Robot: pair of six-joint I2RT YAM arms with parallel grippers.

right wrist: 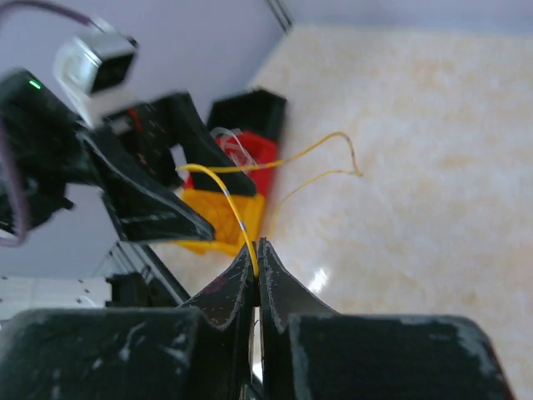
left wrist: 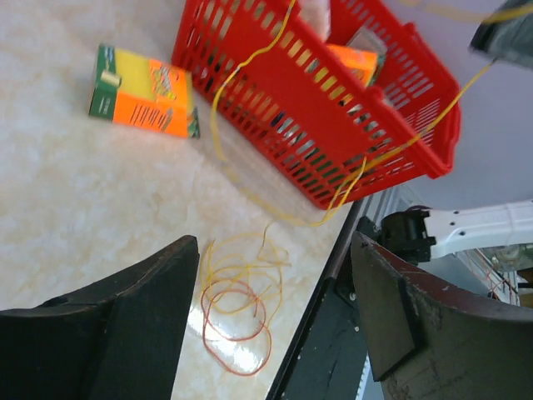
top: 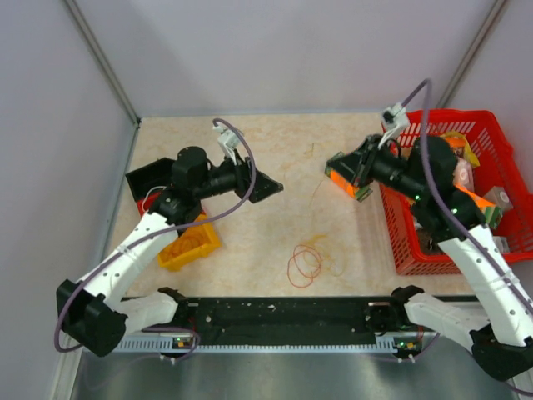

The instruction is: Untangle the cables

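My right gripper [right wrist: 256,250] pinches the yellow cable [right wrist: 234,212]; my left gripper [left wrist: 273,250] is spread wide, empty.
The tangle [top: 306,262] lies below, between both grippers, nearer me.

One red plastic lattice basket [left wrist: 333,133], one orange-and-green cardboard carton [left wrist: 146,96], one yellow plastic bin [top: 190,246] and one black box [top: 146,179] are sitting out. Seemingly one thin red cable [top: 305,262] and one thin yellow cable [right wrist: 226,192] are trailing.
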